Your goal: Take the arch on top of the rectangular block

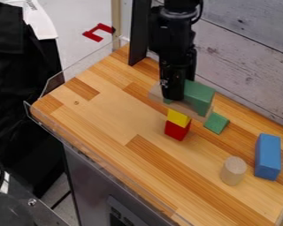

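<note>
The black gripper (176,93) hangs down at the upper middle of the camera view, in front of the left part of a green block (200,96) that looks like the arch. A bit of green also shows at the gripper's left, and the arch's middle is hidden. Beneath the green block lies a long pale wooden rectangular block (188,109), whose left end reaches out past the gripper. The plank is above a yellow block (178,118), which sits on a red block (177,130).
A small green block (216,122) lies right of the stack. Further right stand a pale wooden cylinder (233,170) and a blue block (267,156). A clear rim (88,152) edges the wooden table (102,112), and a plank wall (250,57) rises behind.
</note>
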You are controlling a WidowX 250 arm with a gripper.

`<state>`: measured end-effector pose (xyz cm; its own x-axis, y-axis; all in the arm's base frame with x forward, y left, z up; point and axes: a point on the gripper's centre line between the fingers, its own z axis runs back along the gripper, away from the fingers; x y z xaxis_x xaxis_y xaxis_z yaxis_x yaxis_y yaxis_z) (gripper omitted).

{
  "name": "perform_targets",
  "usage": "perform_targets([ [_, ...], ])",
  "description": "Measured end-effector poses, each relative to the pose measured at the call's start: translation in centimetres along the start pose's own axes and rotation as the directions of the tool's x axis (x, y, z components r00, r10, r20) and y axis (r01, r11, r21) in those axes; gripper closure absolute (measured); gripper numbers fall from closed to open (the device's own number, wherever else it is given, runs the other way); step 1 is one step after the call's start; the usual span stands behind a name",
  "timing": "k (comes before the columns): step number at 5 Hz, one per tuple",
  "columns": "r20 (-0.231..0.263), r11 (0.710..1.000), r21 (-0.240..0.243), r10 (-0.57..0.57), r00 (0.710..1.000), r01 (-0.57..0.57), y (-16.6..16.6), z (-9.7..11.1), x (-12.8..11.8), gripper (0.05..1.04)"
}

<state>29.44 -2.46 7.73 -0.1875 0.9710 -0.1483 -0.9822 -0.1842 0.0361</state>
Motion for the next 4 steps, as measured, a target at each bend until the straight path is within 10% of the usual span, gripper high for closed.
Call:
perform_targets([
  [1, -0.005, 1.0, 0.009, -0.001, 1.0, 0.001, 0.0, 0.1, 0.4, 0.15],
  [4, -0.026, 0.998, 0.011, -0.058, 0.998, 0.058, -0.5, 3.6, 1.8, 0.084],
])
